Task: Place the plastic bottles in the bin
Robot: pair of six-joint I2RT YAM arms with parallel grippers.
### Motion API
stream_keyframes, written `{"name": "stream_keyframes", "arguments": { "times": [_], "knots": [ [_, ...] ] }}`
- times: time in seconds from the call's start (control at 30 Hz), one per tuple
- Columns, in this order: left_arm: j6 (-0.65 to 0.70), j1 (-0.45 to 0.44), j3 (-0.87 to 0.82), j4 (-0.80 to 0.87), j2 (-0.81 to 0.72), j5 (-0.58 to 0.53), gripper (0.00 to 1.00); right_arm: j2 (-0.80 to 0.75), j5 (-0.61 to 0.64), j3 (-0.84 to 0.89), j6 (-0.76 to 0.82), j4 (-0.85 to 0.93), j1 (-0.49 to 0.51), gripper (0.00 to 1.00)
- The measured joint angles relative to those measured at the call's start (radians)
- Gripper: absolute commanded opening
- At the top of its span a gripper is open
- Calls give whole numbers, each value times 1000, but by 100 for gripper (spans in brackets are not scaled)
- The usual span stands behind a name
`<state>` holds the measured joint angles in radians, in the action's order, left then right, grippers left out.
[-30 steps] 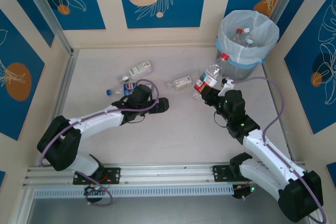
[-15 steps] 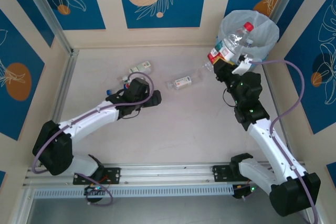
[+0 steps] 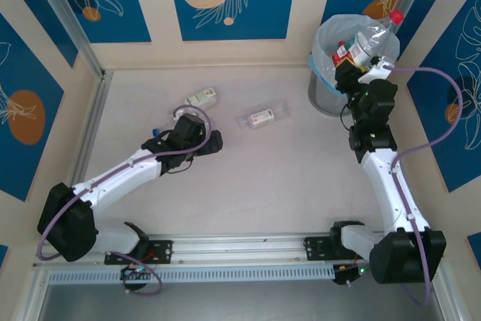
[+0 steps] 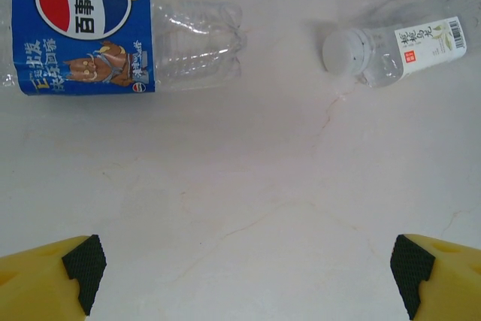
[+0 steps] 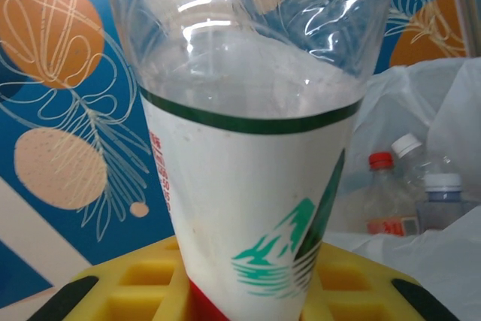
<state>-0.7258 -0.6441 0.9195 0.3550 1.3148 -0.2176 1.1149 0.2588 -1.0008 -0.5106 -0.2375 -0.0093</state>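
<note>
Over in the far right corner the right tool [image 3: 355, 65] is clamped on a clear crushed plastic bottle with a red cap [image 3: 370, 37]. It holds the bottle tilted above the round grey metal bin [image 3: 322, 100], cap end up. A crinkly translucent white-blue bag [image 3: 325, 35] lines the bin and folds over its rim.

From the right wrist, the held bottle's thin wall looks dented and glossy. Its label is white with a dark green band, a green mountain drawing and a red strip at the bottom. The overhead camera reduces all that to a red-and-white patch. Behind it, inside the bag, stand a red-capped bottle [image 5: 381, 186] and two white-capped bottles [image 5: 409, 148].

The left tool [image 3: 186, 131] hangs over the pale tabletop [image 3: 263, 186], jaws wide apart with nothing between them. Its wrist camera shows yellow fingers [image 4: 37, 280] tipped with black pads, and a smooth, stone-like surface with faint hairline veins. A flattened clear bottle with a blue Pepsi label [image 4: 128, 39] lies there on its side. Its ribbed base points toward a small clear bottle with a white cap and barcode label [image 4: 391, 50].

From overhead, a clear bottle with a green-and-white label [image 3: 201, 97] lies just beyond the left tool. A clear bottle with a red-and-white label [image 3: 263, 118] lies mid-tabletop. Whether either is the white-capped one I cannot tell.
</note>
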Motion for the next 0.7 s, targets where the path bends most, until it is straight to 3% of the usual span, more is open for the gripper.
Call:
{"name": "stream_keyframes", "arguments": {
  "times": [0.33, 0.7],
  "knots": [
    [0, 1, -34, -69, -31, 46, 99, 221, 26, -145, -27, -93, -96, 27],
    [27, 1, -64, -172, -55, 178, 99, 550, 39, -450, -58, -105, -102, 30]
  ]
}}
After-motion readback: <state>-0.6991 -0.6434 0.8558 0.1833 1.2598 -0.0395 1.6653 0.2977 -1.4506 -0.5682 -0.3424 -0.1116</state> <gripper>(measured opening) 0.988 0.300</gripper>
